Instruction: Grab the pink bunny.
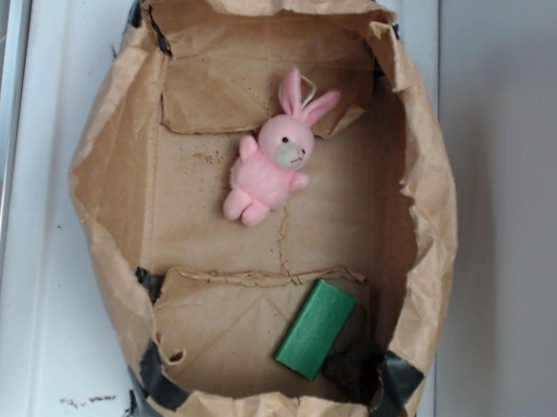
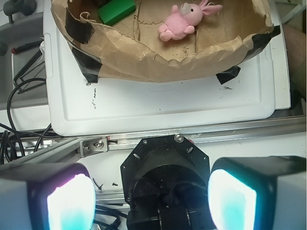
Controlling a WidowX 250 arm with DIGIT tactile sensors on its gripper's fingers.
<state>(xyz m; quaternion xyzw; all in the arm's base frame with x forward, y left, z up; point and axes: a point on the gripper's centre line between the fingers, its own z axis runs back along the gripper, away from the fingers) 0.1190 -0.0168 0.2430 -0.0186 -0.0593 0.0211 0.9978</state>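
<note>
The pink bunny [image 1: 271,163] lies on its back in the middle of a brown paper tray [image 1: 113,160], ears toward the top of the exterior view. In the wrist view the bunny [image 2: 184,21] shows near the top, inside the tray [image 2: 158,60]. My gripper [image 2: 151,201] is open and empty, its two glowing pads [image 2: 69,203] wide apart at the bottom of the wrist view. It is far back from the tray, over the robot base and the aluminium rail. The gripper does not show in the exterior view.
A green rectangular block [image 1: 316,329] lies in the tray's lower right corner in the exterior view; it shows in the wrist view [image 2: 116,10] too. The tray stands on a white board [image 1: 55,93]. An aluminium rail [image 2: 144,140], the black robot base [image 2: 165,163] and cables [image 2: 19,91] lie below the board.
</note>
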